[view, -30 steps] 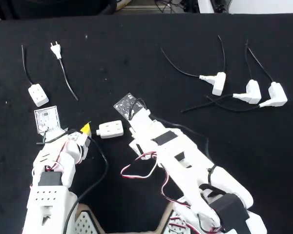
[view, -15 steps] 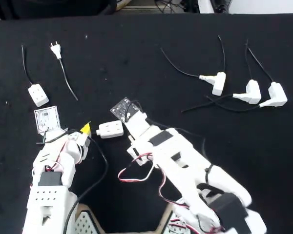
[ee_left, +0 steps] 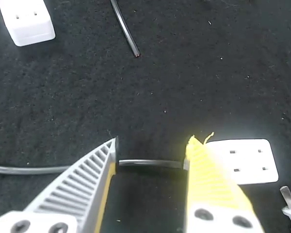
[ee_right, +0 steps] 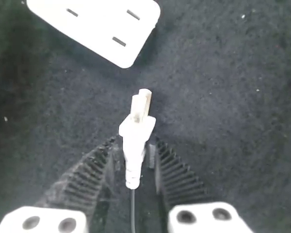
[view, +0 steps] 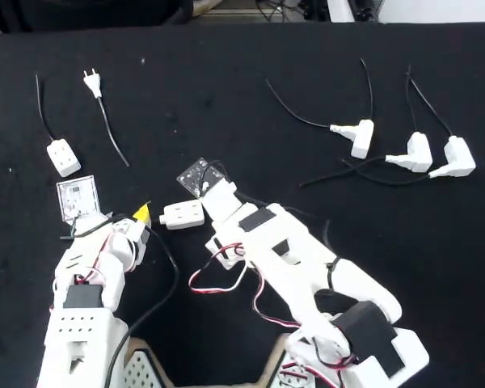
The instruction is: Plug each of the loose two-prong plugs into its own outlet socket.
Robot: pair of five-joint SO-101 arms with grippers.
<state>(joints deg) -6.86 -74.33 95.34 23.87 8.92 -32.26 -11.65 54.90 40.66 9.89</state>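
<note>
My right gripper (ee_right: 134, 145) is shut on a white two-prong plug (ee_right: 136, 128). Its prongs point at a white outlet socket (ee_right: 94, 26) a short way ahead, without touching it. In the high view that socket (view: 183, 213) lies between the two arms, with the right arm's wrist (view: 198, 176) just above and right of it. My left gripper (ee_left: 150, 145) stands open beside the same socket (ee_left: 245, 160), and a black cable (ee_left: 148, 164) runs across the gap at its fingertips. A second socket (view: 63, 156) and a loose plug (view: 91, 79) lie at the far left.
Three white plug pieces (view: 412, 152) with black cables lie at the far right. The loose plug's cable (view: 113, 137) trails toward the middle. A black cable (view: 158, 291) curves down beside the left arm.
The right arm has swung left, bringing its wrist and the held plug closer to the middle socket. The left arm has stayed still.
</note>
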